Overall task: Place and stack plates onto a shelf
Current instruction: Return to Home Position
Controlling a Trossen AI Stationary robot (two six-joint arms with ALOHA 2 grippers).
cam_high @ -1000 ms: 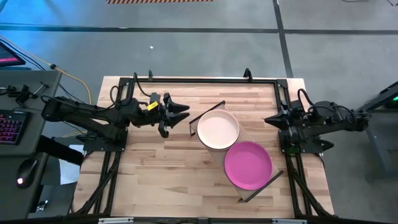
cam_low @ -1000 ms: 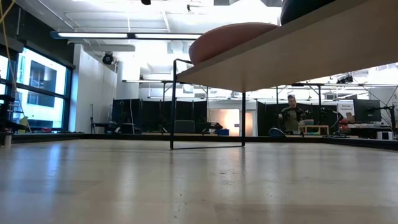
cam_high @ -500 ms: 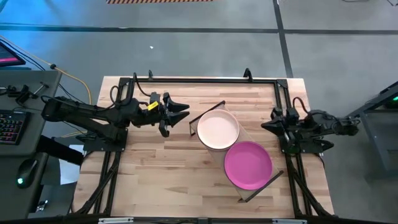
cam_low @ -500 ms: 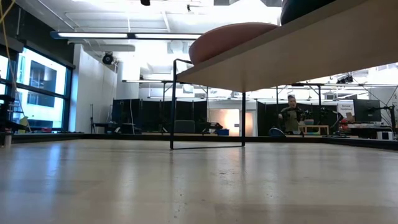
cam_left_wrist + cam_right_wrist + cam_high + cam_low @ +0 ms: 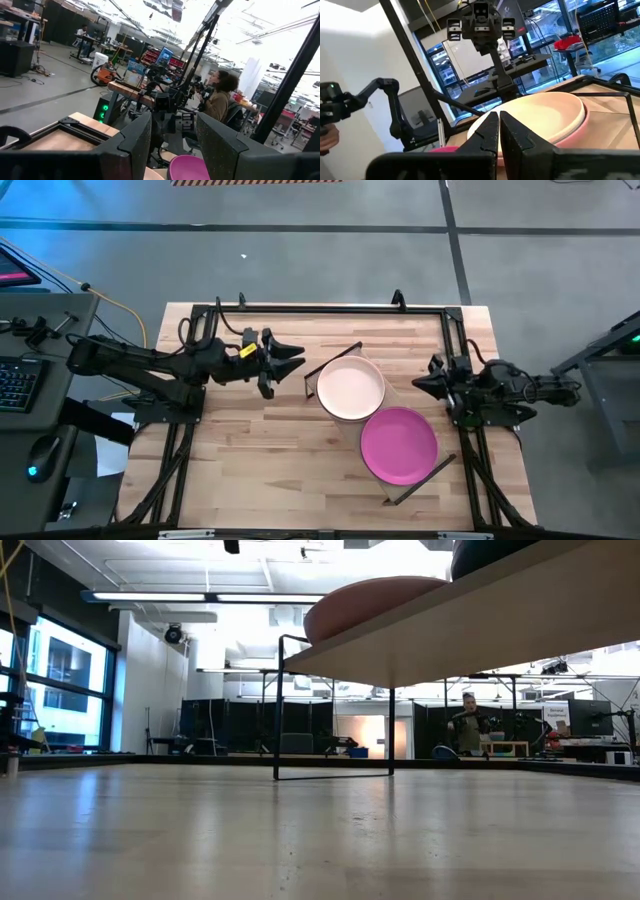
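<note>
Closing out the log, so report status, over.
Left gripper open, beside the shelf. Right gripper shut, opposite side. Pale plate and magenta plate top the shelf. No obstruction seen.

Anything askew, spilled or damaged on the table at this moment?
Nothing looks damaged or spilled. The shelf lies diagonally to the edges of the table, with a pale plate and a magenta plate seated squarely on it, side by side. The left claw and the right claw are clear of them.
</note>
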